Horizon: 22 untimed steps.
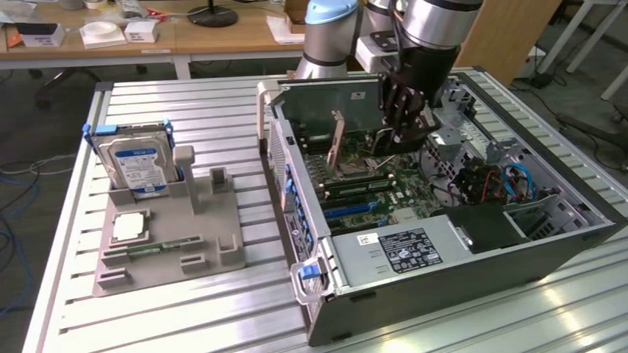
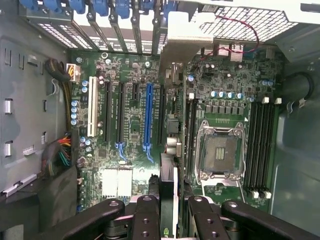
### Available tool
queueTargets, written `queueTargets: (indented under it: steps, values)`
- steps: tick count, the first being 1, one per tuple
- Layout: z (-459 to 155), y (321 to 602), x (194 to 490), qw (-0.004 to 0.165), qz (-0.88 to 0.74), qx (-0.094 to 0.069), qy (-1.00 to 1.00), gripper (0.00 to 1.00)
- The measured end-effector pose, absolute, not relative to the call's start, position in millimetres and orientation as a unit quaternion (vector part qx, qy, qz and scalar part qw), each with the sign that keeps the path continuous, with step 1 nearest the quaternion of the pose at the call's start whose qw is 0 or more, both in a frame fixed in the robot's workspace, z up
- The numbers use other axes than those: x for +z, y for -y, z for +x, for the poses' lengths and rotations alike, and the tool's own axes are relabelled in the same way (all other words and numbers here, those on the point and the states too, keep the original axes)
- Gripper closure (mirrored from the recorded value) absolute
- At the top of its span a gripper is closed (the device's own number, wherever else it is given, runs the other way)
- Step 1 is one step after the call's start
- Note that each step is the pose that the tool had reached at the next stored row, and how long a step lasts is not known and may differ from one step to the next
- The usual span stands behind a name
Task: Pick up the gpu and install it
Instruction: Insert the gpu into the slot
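The gpu appears edge-on in the wrist view, a thin dark board running from between my fingers to its pale bracket at the case's rear slots. My gripper is shut on it, with black fingers on either side. The card stands over the motherboard, between the blue slot and the CPU socket; I cannot tell whether it is seated. In the exterior view the gripper reaches down into the open computer case, and the card's tan face stands upright beside it.
On the exterior view's left, a grey fixture holds the silver hard drive, a green memory stick and a square chip. Inside the case are the power supply, blue cables and metal walls close around the gripper.
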State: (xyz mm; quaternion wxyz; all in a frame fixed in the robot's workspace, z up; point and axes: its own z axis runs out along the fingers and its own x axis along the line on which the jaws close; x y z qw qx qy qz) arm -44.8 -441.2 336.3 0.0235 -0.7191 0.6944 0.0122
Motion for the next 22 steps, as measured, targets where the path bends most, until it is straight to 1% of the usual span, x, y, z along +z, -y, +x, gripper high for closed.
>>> queueTargets:
  steps: [4, 16, 22]
  values:
    - [-44.1, 441.4, 334.5, 0.016, -0.719, 0.020, -0.695, 0.73]
    - [-50.1, 442.4, 315.2, 0.016, -0.725, 0.020, -0.688, 0.73]
    - [-55.3, 443.2, 311.3, 0.017, -0.725, 0.020, -0.688, 0.73]
